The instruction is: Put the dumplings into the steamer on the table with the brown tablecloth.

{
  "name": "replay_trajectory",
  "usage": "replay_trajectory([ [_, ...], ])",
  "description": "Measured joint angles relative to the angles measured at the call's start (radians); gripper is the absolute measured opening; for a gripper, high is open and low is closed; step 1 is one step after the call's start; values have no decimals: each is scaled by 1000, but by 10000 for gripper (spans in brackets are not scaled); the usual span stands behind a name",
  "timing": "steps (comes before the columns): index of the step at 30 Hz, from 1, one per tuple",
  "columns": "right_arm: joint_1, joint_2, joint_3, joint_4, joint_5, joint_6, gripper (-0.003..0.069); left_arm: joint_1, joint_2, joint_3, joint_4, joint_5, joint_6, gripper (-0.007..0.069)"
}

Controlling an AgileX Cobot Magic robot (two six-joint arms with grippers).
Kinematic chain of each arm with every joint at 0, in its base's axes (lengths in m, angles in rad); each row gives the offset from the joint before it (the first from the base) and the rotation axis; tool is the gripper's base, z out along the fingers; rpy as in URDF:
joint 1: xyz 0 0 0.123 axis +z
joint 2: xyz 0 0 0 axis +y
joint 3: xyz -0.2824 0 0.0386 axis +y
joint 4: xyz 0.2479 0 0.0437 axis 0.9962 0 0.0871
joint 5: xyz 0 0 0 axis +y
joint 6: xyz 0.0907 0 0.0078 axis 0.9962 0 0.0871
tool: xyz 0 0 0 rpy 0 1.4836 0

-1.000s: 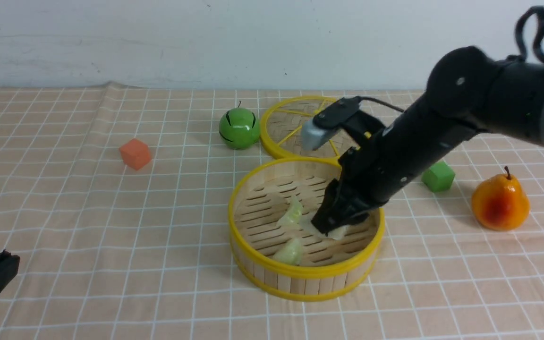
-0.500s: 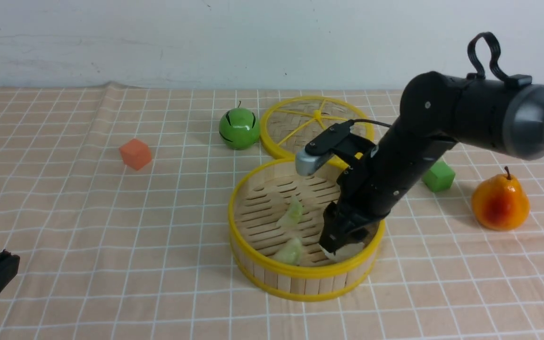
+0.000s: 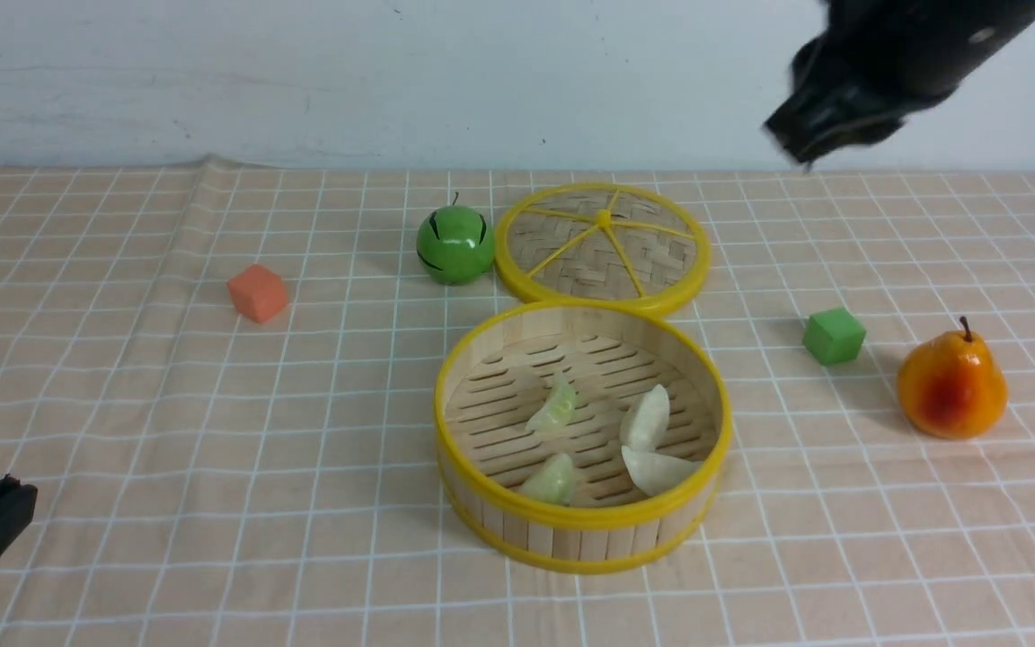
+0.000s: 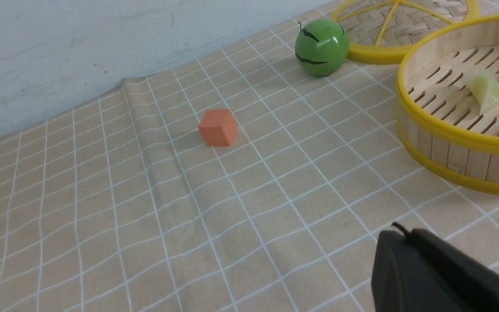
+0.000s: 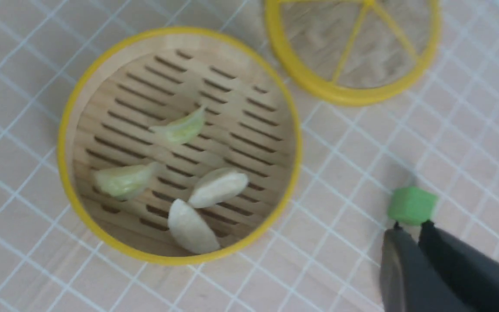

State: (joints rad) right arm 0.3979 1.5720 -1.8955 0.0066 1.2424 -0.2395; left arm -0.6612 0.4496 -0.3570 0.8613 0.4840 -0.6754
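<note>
1. A plain, pale grey-white wall (image 3: 302, 81) closes the scene at 12 o'clock, marked with faint scuffs and a few dark specks.
2. The worktop (image 3: 122, 404) runs straight up to its foot.
3. The light is soft and even, and shadows are faint.

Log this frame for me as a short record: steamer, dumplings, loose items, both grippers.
steamer: open, on the checked cloth
dumplings: four, all inside the steamer; two green, two white
lid: lying flat behind the steamer
loose items: orange cube, green ball, green cube, pear
left gripper: low, near left corner, jaws shut, empty
right gripper: raised high on the right, jaws shut, empty
</note>
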Motion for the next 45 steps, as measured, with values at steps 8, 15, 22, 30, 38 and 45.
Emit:
replay_trajectory([
  [8,-81,-484,413,-43,-384,76,-19,0,0,0,0,0,0,4],
  [15,-88,-915,1001,-152,-944,173,-15,0,0,0,0,0,0,11],
  [22,-87,-1194,1616,-164,-1512,307,-10,0,0,0,0,0,0,13],
  [30,-87,-1200,1860,-149,-1727,394,-7,0,0,0,0,0,0,17],
  [38,-87,-1200,1870,-158,-1718,421,-2,0,0,0,0,0,0,17],
  [45,-95,-1265,1917,-28,-1630,270,-2,0,0,0,0,1,0,17],
])
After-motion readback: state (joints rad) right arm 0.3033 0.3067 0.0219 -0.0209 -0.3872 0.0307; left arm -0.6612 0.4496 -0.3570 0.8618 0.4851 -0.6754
